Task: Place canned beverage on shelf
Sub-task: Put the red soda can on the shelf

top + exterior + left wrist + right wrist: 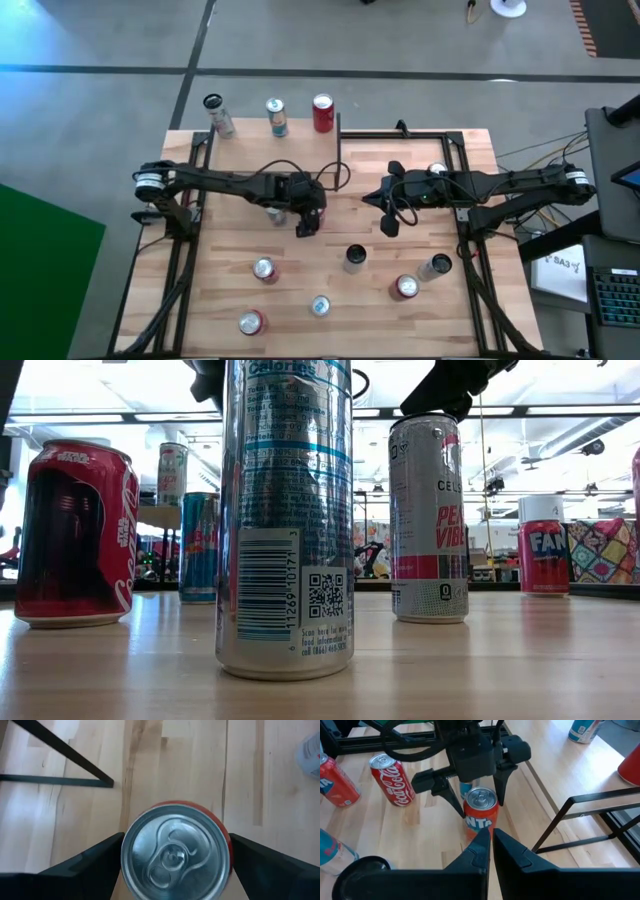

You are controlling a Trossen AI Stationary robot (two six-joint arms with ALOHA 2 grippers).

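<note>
Left gripper over middle of butcher-block wooden tabletop, fingers spread wide either side of orange Fanta can, upright on surface; pads flank can, contact cannot tell. From left wrist view, silver lid of can sits between two dark fingers.

Right gripper near centre, toward right edge, fingers pressed together, holding nothing.

Small light-wood shelf with black metal uprights at far edge, left of middle; three cans along its far edge, red can among them.
</note>
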